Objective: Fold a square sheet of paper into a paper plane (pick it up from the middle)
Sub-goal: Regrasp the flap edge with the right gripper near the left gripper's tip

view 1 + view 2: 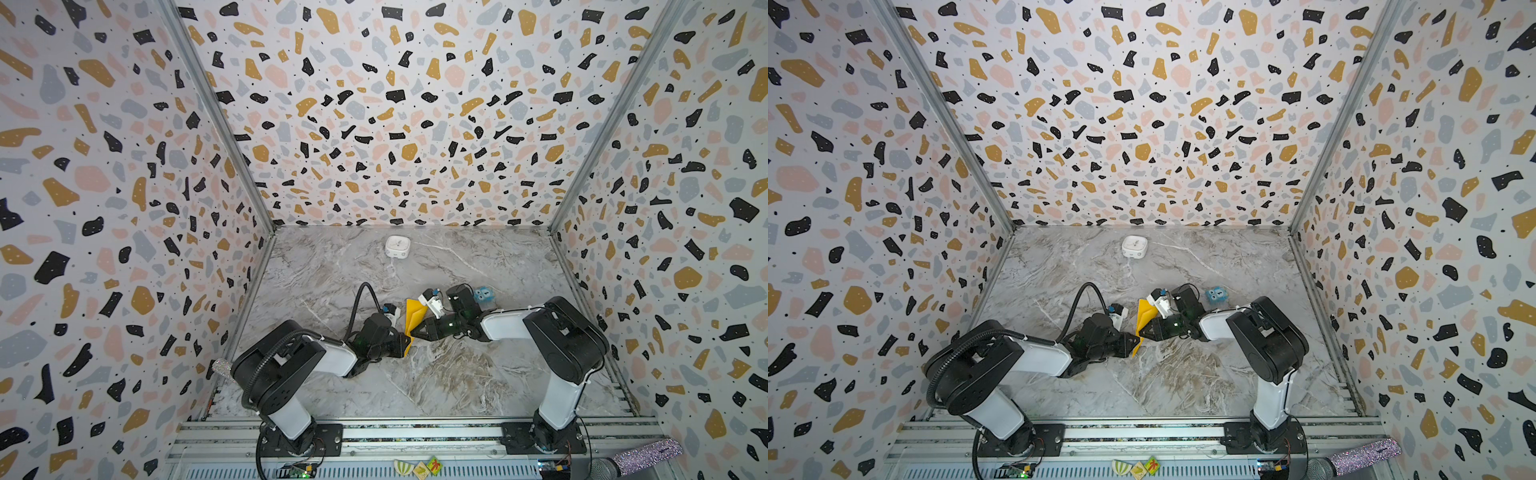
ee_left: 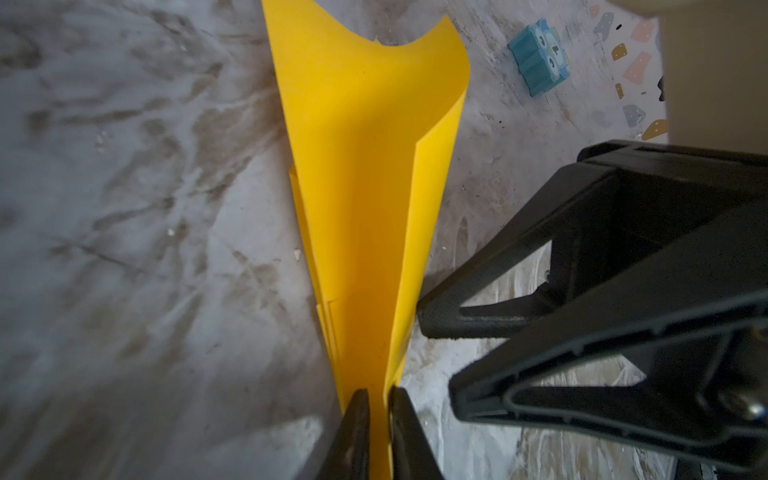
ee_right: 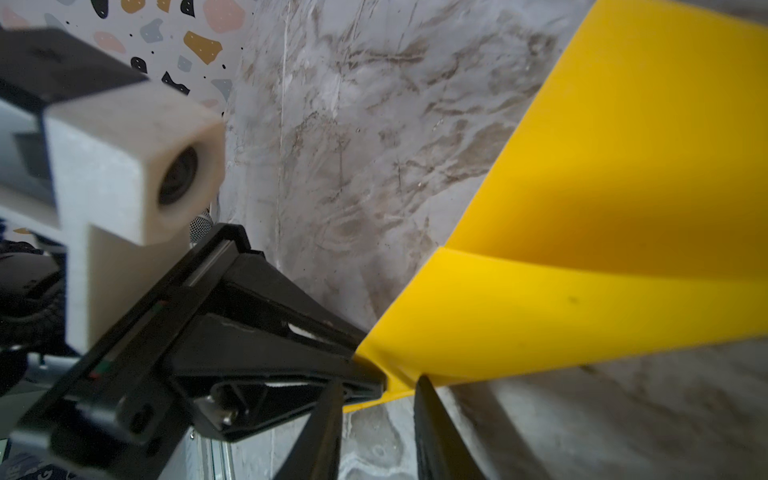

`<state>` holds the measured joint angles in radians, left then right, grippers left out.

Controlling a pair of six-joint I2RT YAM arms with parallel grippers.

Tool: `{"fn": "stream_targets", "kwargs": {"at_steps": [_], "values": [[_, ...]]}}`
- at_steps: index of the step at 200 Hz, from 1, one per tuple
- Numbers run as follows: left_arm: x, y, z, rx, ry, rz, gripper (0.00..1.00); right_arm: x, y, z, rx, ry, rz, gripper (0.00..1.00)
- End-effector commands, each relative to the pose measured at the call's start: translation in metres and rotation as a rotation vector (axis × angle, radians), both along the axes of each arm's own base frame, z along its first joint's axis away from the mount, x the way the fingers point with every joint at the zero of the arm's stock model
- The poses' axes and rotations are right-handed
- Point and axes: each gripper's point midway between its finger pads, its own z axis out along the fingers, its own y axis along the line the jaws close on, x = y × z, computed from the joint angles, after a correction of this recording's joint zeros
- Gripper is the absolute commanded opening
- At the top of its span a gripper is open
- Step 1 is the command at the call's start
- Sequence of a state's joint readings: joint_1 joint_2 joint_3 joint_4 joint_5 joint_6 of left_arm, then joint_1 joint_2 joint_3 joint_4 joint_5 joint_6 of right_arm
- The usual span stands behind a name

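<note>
The sheet of paper (image 1: pixel 413 316) (image 1: pixel 1144 316) is bright yellow and folded into a long narrow wedge, held off the marble table. Its layers spread apart at the far end (image 2: pixel 365 166). My left gripper (image 1: pixel 405 343) (image 2: pixel 379 399) is shut on the narrow end. In both top views my right gripper (image 1: pixel 417 332) (image 1: pixel 1144 332) meets the same end from the right. In the right wrist view its jaws (image 3: pixel 380 384) stand apart with bare table between them. One fingertip (image 3: pixel 422 380) touches the paper's lower edge (image 3: pixel 582 316), right next to the left gripper's fingers.
A small blue cube with eyes (image 1: pixel 483 294) (image 1: pixel 1217 295) (image 2: pixel 540 58) lies just behind the right arm. A white rounded box (image 1: pixel 397 247) (image 1: pixel 1134 247) sits near the back wall. Patterned walls close three sides; a metal rail (image 1: pixel 415 432) runs along the front.
</note>
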<state>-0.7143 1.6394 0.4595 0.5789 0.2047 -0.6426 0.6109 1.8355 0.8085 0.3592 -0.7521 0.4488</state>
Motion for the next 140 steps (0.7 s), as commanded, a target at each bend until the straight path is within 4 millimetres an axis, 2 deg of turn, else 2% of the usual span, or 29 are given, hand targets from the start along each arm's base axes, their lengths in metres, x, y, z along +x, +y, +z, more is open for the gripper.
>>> {"fn": "stream_targets", "kwargs": {"at_steps": [1,56,105,140], "values": [[-0.015,0.02,-0.032,0.118,0.094,0.014,0.17,0.009,0.011,0.012,0.039,-0.029,0.017,0.31],[-0.018,0.021,-0.036,0.127,0.103,0.007,0.18,0.011,0.012,0.004,0.038,-0.01,0.017,0.31],[-0.02,0.023,-0.041,0.141,0.112,0.0,0.16,0.01,0.013,0.026,0.11,-0.041,0.037,0.31],[-0.023,0.025,-0.045,0.148,0.123,-0.003,0.17,0.014,0.011,0.013,0.082,-0.013,0.02,0.31]]}}
